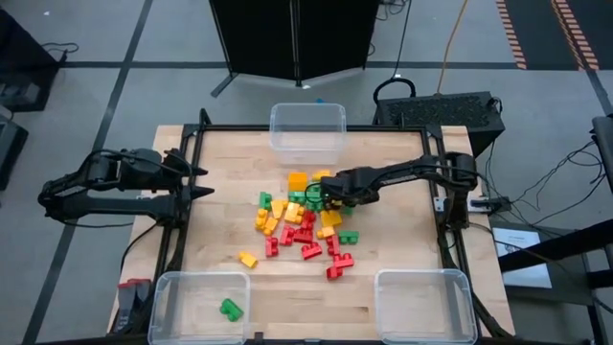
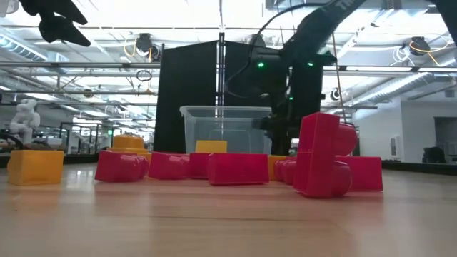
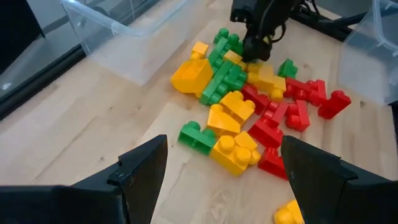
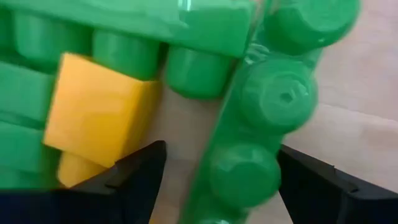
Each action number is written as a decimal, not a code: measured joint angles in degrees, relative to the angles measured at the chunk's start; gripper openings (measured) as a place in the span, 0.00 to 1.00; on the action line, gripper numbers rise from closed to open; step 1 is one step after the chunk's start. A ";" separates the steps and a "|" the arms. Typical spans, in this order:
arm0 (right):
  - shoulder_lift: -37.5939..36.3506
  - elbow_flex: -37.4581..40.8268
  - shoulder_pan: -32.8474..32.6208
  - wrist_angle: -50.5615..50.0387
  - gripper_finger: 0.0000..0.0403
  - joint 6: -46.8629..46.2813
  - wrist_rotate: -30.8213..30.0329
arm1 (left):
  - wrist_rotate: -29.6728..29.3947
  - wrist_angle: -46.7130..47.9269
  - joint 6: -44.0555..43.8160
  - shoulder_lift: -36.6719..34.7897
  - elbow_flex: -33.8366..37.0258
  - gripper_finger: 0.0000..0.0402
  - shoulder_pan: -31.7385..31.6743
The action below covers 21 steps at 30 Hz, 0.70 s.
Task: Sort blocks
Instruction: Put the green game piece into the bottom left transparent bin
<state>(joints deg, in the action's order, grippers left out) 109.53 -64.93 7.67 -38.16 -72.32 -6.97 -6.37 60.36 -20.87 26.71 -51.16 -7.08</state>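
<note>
Green, red and yellow blocks (image 1: 302,220) lie in a loose pile on the middle of the wooden table (image 1: 220,220). My right gripper (image 1: 321,195) points down into the pile's far part. It is open, with one finger on each side of a long green block (image 4: 255,124), beside a yellow block (image 4: 99,118). The left wrist view shows it low over the green blocks (image 3: 221,78). My left gripper (image 1: 196,180) waits open above the table's left edge, and its wrist view shows nothing between its fingers (image 3: 143,180). One green block (image 1: 231,309) lies in the near-left bin (image 1: 172,287). My right gripper comes from above with its fingers pointing down, one on each side of the long green block (image 4: 245,168), across its length. The block lies on the table, at the pile's edge. Whether a finger touches it, I cannot tell.
A clear bin (image 1: 308,129) stands at the table's far edge, close behind the pile. Another clear bin (image 1: 424,305) stands at the near right corner. A single yellow block (image 1: 248,259) lies apart toward the near left. Red blocks (image 2: 318,160) form the pile's near side.
</note>
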 joint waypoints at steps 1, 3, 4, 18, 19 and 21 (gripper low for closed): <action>-0.11 1.20 -0.01 1.61 0.69 -0.48 0.05 | -0.04 0.01 -0.72 -0.01 0.00 0.72 -0.02; -0.28 2.46 0.01 2.92 0.67 -0.76 0.33 | -0.05 0.15 -1.59 -0.01 0.00 0.72 -0.03; -0.28 2.50 0.01 2.53 0.64 -0.74 0.38 | -0.10 0.13 -2.48 -0.01 0.00 0.72 -0.01; -1.21 2.61 0.91 -2.33 0.28 1.80 0.60 | -4.47 0.11 -4.21 -0.01 0.00 0.72 -0.04; -1.87 2.75 0.91 -2.80 0.28 2.23 0.68 | -4.83 0.11 -4.19 -0.01 0.00 0.72 -0.04; -3.25 2.90 0.91 -3.62 0.28 2.56 0.32 | -5.48 0.11 -4.22 -0.01 0.00 0.72 -0.04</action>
<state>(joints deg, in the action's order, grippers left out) 106.28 -62.03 8.58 -41.77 -69.76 -6.64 -11.85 60.47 -25.09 26.70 -51.16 -7.11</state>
